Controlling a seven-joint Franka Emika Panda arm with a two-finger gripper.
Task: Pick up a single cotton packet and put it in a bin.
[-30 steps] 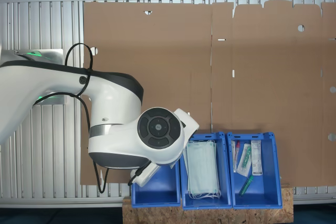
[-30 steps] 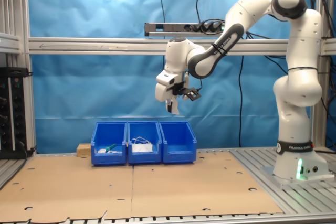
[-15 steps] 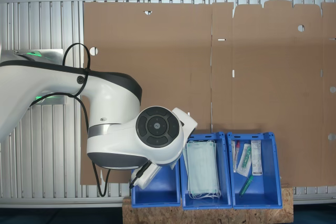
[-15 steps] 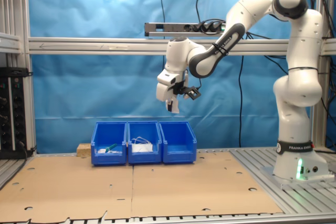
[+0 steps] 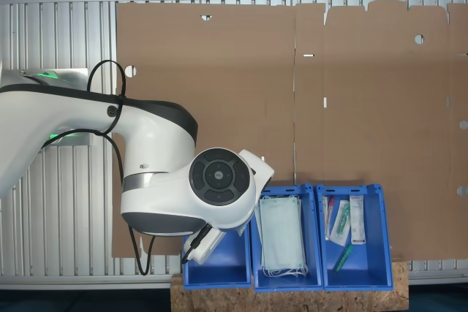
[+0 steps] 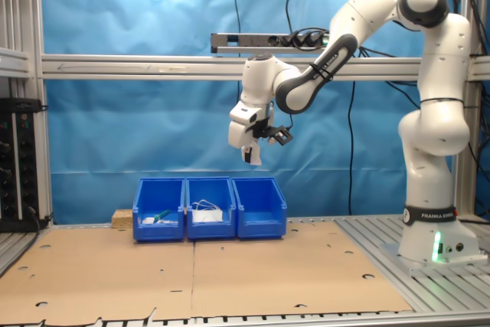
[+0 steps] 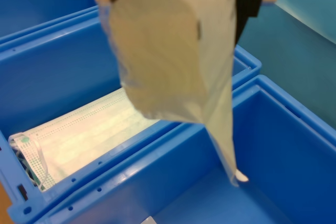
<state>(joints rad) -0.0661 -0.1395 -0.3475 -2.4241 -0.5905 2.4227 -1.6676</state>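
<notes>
The gripper [image 6: 251, 160] hangs high above the bin [image 6: 260, 209] in the second exterior view, clamped on the packet [image 7: 173, 56]; in the wrist view the packet dangles from between the fingers, pale and crinkled, tapering to a corner that points down into the bin [image 7: 273, 145]; the packet [image 6: 250, 155] shows in the second exterior view as a small white shape at the gripper's tip, well clear of the bin's rim; a small pale patch lies on the bin's floor at the wrist view's edge, too cropped to identify. Just beside the bin, sharing a wall line with it, stands the mask bin [image 7: 63, 77] with pale green masks [image 7: 89, 140] lying flat inside; in the first exterior view the arm [image 5: 175, 188] covers much of the bin [image 5: 219, 268], and the mask bin [image 5: 287, 237] sits next to it; beyond that, farthest from the bin, the third bin [image 5: 355, 235] holds slim packets and a green-tipped item. All three bins rest at the edge of a cardboard sheet [image 5: 292, 93]; behind the bin in the second exterior view hangs a blue curtain [image 6: 138, 128].
</notes>
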